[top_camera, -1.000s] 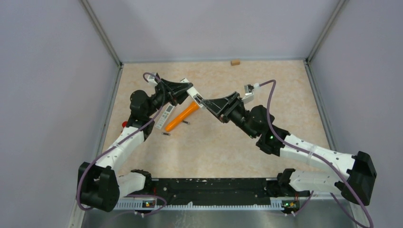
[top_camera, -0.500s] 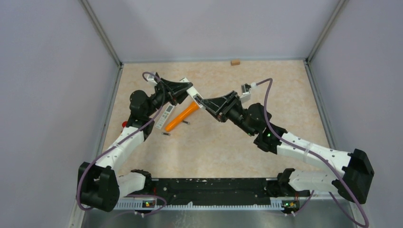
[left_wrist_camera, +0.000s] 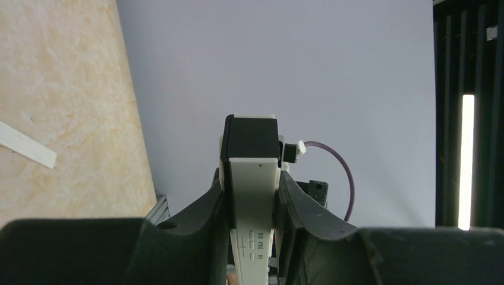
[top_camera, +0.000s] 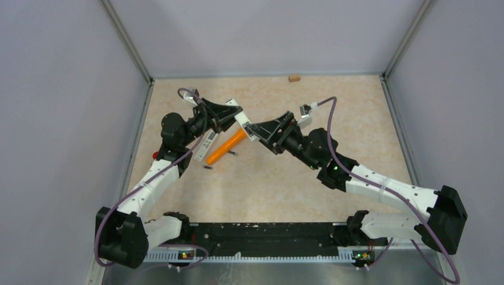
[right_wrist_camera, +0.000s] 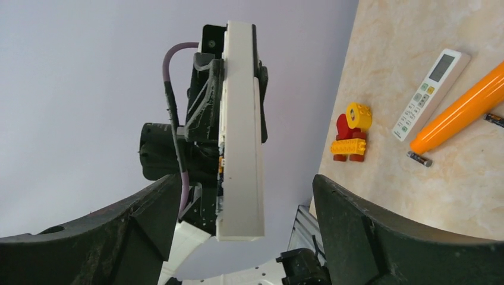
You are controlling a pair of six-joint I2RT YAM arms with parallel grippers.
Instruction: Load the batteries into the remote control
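Glossy orange plastic tube [right_wrist_camera: 460, 113], matt white plastic remote [right_wrist_camera: 241, 119], smooth tabletop [top_camera: 285, 178]

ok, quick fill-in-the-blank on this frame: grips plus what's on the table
1. The left fingers clamp a remote; the right fingers either side of it are ____.
2. The tube on the table is ____.
3. Loose batteries beside the tube: ____.
4. In the top view, the second remote lies on the tube's ____ side.

Missing: open; orange; two; left.
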